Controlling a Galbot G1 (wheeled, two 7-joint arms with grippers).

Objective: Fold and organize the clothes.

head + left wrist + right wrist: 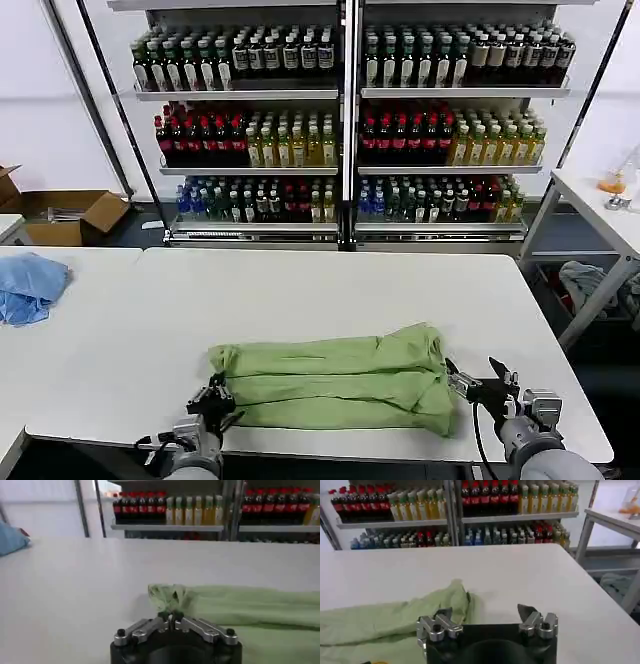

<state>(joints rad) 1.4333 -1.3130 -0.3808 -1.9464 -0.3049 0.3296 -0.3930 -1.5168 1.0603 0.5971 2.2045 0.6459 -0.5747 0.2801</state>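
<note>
The light green cotton shirt [335,388], already folded into a long, narrow band, lies near the front edge of the white counter [330,290], its long axis running parallel to that edge. One gripper sits at each end of the band, so neither arm has to reach across.

The left gripper [210,404] is at the shirt's left end, with its fingers pinched together on a bunched tip of the green fabric, as the left wrist view shows [170,617]. The right gripper [478,384] is just off the shirt's right end, toward the counter's right edge, with its fingers spread apart and holding nothing; in the right wrist view [485,617] the cloth lies beside one finger.

Judging from this layout, the next fold would likely bring one end along the long axis toward the other, and the left arm already has its hold.
</note>
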